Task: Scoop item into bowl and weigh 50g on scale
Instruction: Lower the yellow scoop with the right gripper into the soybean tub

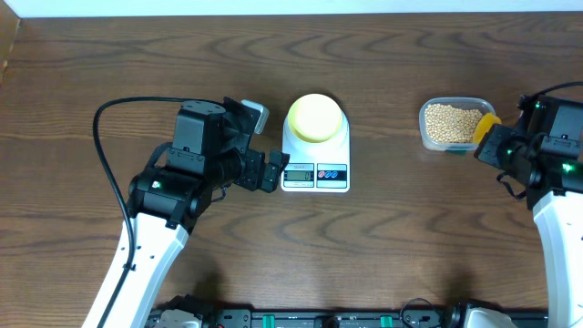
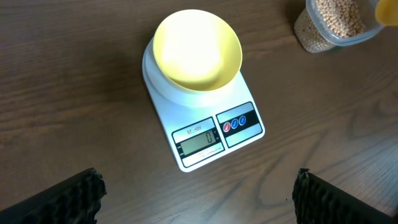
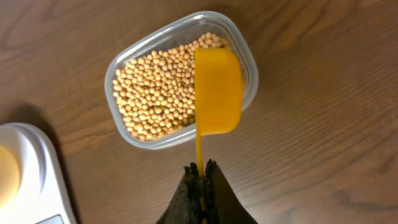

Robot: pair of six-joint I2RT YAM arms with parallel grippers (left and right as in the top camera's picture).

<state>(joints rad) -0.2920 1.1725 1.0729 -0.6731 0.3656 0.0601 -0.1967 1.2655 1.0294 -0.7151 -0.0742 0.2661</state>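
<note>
The empty pale yellow bowl (image 1: 316,117) (image 2: 197,49) sits on the white scale (image 1: 315,173) (image 2: 211,134), whose display reads zero. Tan beans (image 1: 451,123) (image 3: 158,93) fill a clear tub (image 1: 428,137) (image 3: 180,28) at the right. My right gripper (image 1: 496,146) (image 3: 202,168) is shut on the thin handle of a yellow scoop (image 1: 485,129) (image 3: 217,90), whose cup hangs underside up over the tub's right part. My left gripper (image 1: 273,171) (image 2: 196,208) stands open just left of the scale, holding nothing, its fingertips (image 2: 74,196) wide apart.
The dark wood table (image 1: 383,255) stretches around everything. A black cable (image 1: 114,173) loops from the left arm. A small grey camera is mounted on the left wrist, left of the scale.
</note>
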